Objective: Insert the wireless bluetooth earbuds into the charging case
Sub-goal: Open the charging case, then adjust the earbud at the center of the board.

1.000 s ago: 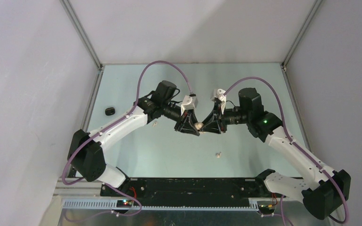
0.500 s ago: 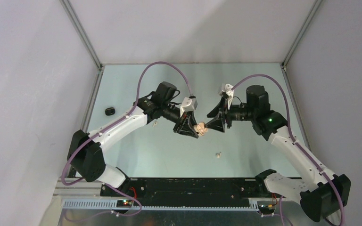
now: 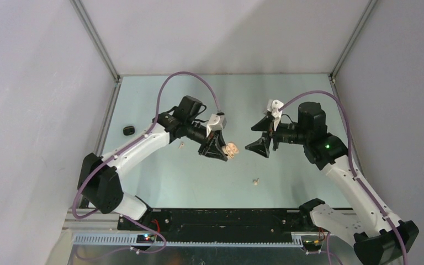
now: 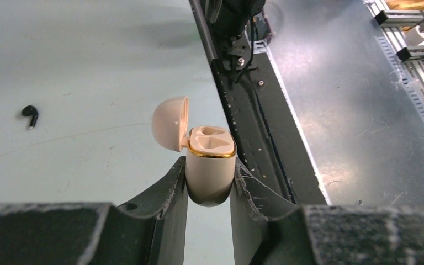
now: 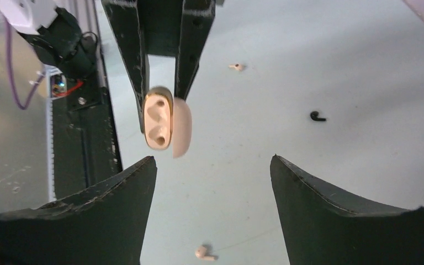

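Camera above: finds the left pincer (image 3: 221, 152) clenched on the cream charging case (image 3: 231, 149), lid open, held above the middle of the tabletop (image 3: 199, 182). Shows the right pincer (image 3: 259, 147) released, a short way to the right of the case. Spots one cream earbud (image 3: 256, 180) lying toward the near edge and another cream earbud (image 3: 181, 145) just beside the left arm (image 3: 143, 144).

Left wrist: looks onto the case (image 4: 210, 176) gripped low between both fingers (image 4: 168, 187), with the lid (image 4: 170, 122) swung aside and two moulded wells showing inside a gold rim. Catches a black earbud (image 4: 30, 115) on the tabletop.

Right wrist: sees its own fingers (image 5: 116, 210) spread wide, gripping nothing. Faces the case (image 5: 157, 118) hanging from the left pincer (image 5: 162, 96). Picks out a black earbud (image 5: 317, 116) and two cream earbuds (image 5: 236, 67) (image 5: 204, 254) lying loose.
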### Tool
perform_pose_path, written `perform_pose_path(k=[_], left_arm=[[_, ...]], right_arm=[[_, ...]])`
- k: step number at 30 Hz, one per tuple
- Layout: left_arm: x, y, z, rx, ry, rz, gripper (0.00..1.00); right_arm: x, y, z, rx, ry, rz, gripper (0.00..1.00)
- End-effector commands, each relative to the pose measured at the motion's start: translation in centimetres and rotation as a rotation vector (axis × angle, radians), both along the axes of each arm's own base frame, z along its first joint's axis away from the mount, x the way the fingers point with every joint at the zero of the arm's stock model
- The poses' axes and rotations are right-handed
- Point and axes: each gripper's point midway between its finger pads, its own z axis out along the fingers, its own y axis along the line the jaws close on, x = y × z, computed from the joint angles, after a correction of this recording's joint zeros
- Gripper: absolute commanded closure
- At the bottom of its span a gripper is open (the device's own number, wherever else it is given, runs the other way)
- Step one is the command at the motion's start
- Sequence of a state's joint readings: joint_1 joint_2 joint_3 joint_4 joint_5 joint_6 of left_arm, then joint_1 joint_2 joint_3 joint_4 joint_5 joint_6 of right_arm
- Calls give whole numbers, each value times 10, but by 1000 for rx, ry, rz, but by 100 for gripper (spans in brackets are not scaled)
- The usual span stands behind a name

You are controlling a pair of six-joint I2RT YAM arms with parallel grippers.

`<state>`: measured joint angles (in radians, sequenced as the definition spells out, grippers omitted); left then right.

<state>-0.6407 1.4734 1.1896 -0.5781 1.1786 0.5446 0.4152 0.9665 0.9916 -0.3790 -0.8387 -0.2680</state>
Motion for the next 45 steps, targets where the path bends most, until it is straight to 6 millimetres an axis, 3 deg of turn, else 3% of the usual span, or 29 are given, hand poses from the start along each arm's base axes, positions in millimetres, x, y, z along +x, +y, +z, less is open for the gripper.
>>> perform_pose_path(k=[1,10,14,19,24,34,41,45], left_arm=[[13,11,20,-43,-93,35,100],[21,21,15,-23,-165,93,99],[17,25,12,-19,-183,75,90],[20,27,16,-20,-190,101,99],[22,29,18,-25,-202,120,100],[21,36,31,-59,-246,144,100],[21,40,35,-74,-263,164,100],[21,40,37,-77,-264,167,100]], right_arm=[[5,-19,-22,-158,-58,-33,21],[-21,-63,-152,-648,70,49,32],[-32,-64,-186,-792,67,91,34],[-33,-58,-211,-879,34,77,37],[-33,-48,-230,-901,41,38,38],[-34,-33,-249,-890,117,12,40],[-46,-38,-263,-947,149,73,47],[-37,-42,-267,-978,127,37,49]])
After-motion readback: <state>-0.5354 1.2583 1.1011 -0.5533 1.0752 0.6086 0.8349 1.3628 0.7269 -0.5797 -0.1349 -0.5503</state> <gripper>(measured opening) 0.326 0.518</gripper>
